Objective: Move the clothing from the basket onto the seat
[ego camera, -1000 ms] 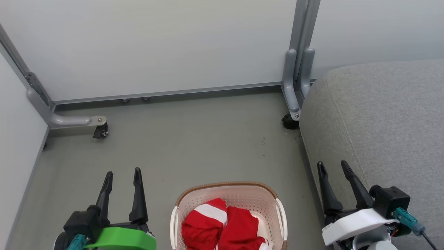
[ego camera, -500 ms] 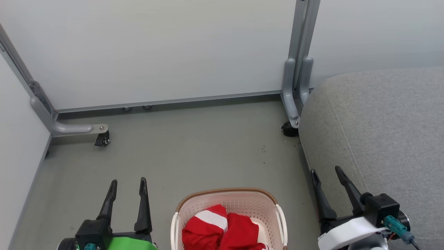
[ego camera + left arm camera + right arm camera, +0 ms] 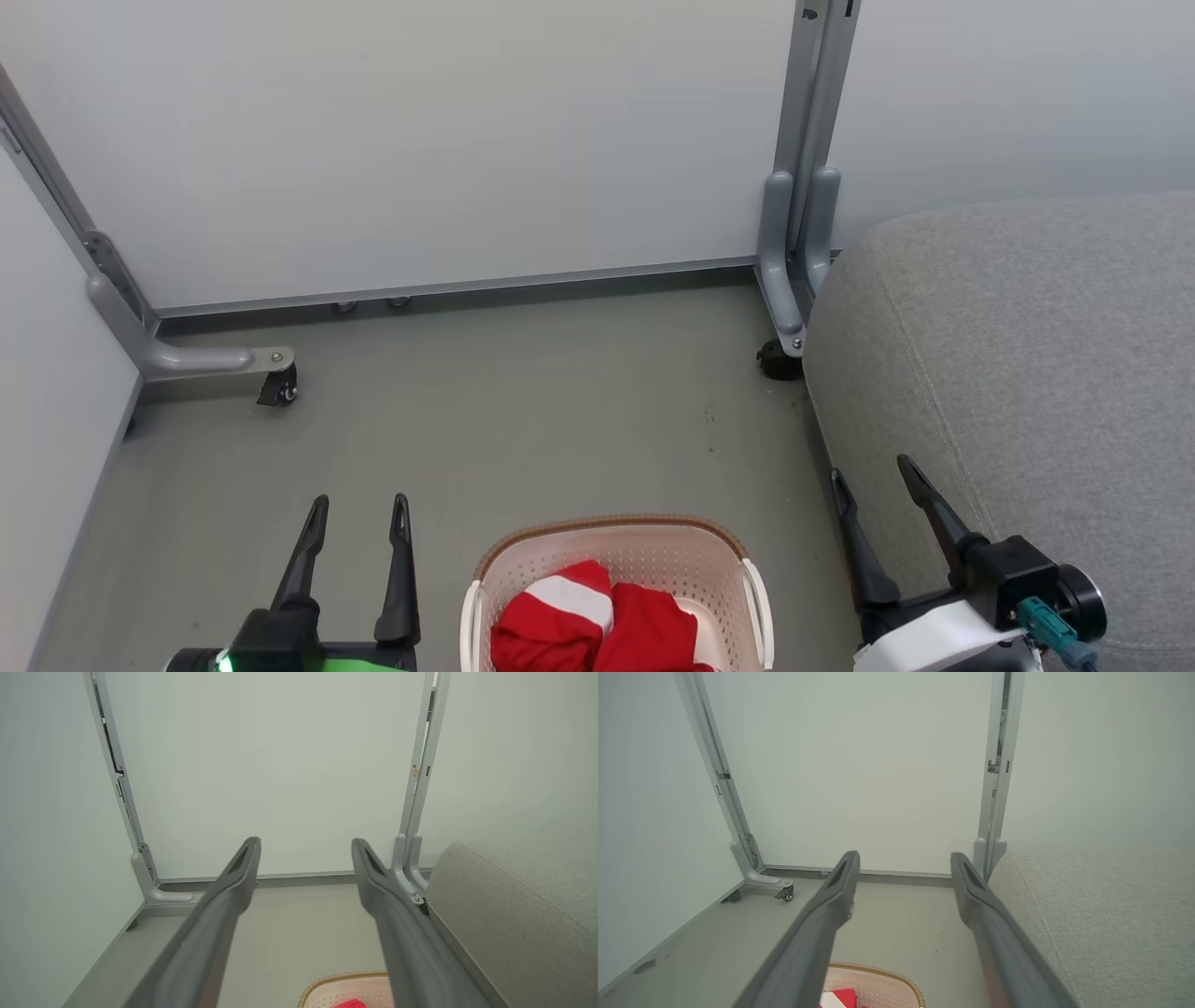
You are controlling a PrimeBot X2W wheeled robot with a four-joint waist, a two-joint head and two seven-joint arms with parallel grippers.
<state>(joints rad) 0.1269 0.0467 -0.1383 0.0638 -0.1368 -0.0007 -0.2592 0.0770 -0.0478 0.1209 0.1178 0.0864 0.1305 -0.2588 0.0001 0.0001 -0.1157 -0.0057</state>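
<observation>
Seat [image 3: 1027, 355]: grey cushion at right, no garment on it yet.
Basket [image 3: 607, 521]: on the floor between the grippers, near the seat.
Clothing [image 3: 597, 630]: two red garments, both in the basket; the whole transfer remains.
Left gripper [image 3: 360, 500]: spread wide, empty.
Right gripper [image 3: 868, 467]: spread wide, empty, at the seat's edge.

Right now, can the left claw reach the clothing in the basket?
Likely yes: the left claw is open and empty beside the basket, and the clothing lies uncovered inside, with only the basket's wall to clear.
</observation>
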